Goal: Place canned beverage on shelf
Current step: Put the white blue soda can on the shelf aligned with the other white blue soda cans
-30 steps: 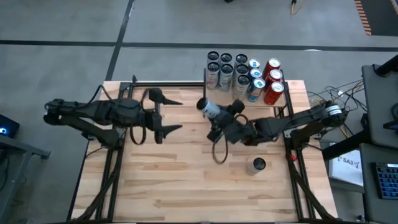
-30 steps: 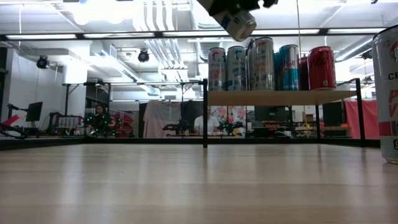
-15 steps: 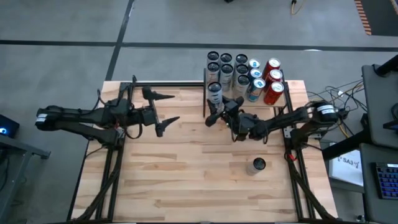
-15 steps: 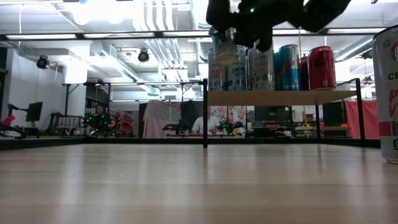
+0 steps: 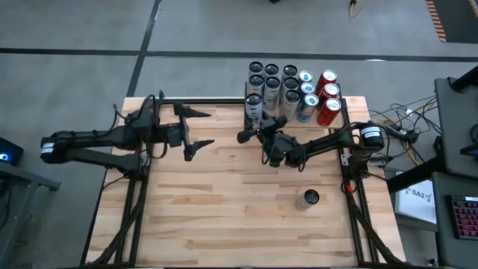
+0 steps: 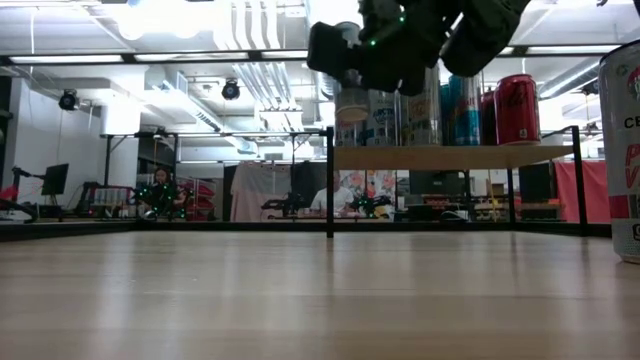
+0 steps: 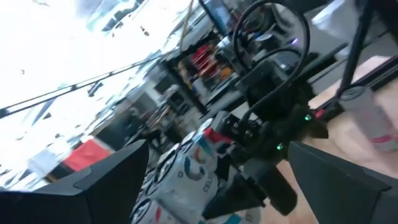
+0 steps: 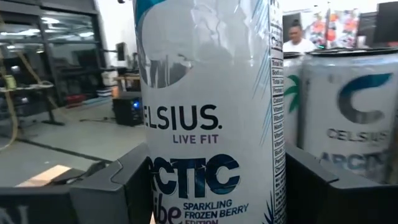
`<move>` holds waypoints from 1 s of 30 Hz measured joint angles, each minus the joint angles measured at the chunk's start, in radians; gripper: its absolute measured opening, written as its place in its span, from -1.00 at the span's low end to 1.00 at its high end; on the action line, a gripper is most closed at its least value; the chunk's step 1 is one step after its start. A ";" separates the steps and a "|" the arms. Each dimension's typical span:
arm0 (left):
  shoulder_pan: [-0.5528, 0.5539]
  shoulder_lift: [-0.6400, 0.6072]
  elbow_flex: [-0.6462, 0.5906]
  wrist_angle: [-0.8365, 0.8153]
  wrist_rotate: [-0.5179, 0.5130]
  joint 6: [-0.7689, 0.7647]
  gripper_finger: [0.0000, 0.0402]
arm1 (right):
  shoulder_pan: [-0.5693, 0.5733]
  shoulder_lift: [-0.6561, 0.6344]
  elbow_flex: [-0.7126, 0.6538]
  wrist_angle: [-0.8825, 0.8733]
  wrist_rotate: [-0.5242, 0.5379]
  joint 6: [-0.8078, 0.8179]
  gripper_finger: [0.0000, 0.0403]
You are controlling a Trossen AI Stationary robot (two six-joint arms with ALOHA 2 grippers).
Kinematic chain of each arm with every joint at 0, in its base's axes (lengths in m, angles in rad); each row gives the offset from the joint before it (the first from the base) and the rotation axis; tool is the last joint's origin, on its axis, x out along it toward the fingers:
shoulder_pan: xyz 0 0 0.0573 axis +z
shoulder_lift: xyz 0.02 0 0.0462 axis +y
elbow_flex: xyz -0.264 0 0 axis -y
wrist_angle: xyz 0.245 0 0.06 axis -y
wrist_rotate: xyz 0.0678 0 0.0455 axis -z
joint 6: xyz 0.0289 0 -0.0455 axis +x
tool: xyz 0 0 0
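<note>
At the shelf's [image 5: 299,112] near-left corner, your right gripper [image 5: 256,125] pinches the white can [image 5: 254,106] upright, crowding the standing cans [image 5: 270,84]. Release off-level and it topples them. Your left gripper [image 5: 196,127] waits spread, far left.

— What is lying around the plank table [image 5: 216,224]?
— Grey floor [image 5: 187,30] is showing on its far side, with a dark line [image 5: 67,51] running across it. Cables [image 5: 394,116] are trailing off the right edge, and a keyboard [image 5: 464,218] is sitting further right, near a white label [image 5: 418,196].
— And in the room behind?
— Two people are sitting back there, one in white [image 6: 322,198], one at the left [image 6: 160,188]. Bright lights [image 6: 165,15] are glowing overhead, and pale ducts [image 6: 262,62] are running along the ceiling.
— Anyone else?
— No, the same person in white [image 8: 297,37] is showing far off in the right wrist view.
</note>
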 joint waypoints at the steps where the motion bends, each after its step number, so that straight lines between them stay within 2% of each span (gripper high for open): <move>1: 0.016 0.001 0.000 -0.001 0.031 -0.011 0.83 | 0.000 0.003 0.001 0.003 0.018 0.000 0.17; 5: 0.080 0.000 -0.013 0.000 0.111 -0.094 0.84 | -0.004 0.006 -0.010 0.005 0.063 0.006 0.17; 12: 0.137 0.004 -0.082 0.034 0.232 -0.198 0.84 | -0.018 0.013 -0.022 0.004 0.065 0.021 0.17; 23: 0.138 0.026 -0.163 0.102 0.236 -0.230 0.84 | -0.047 0.016 -0.025 -0.007 0.074 0.043 0.17; 30: 0.139 0.026 -0.166 0.108 0.235 -0.233 0.84 | -0.052 0.016 -0.026 -0.018 0.104 0.044 0.17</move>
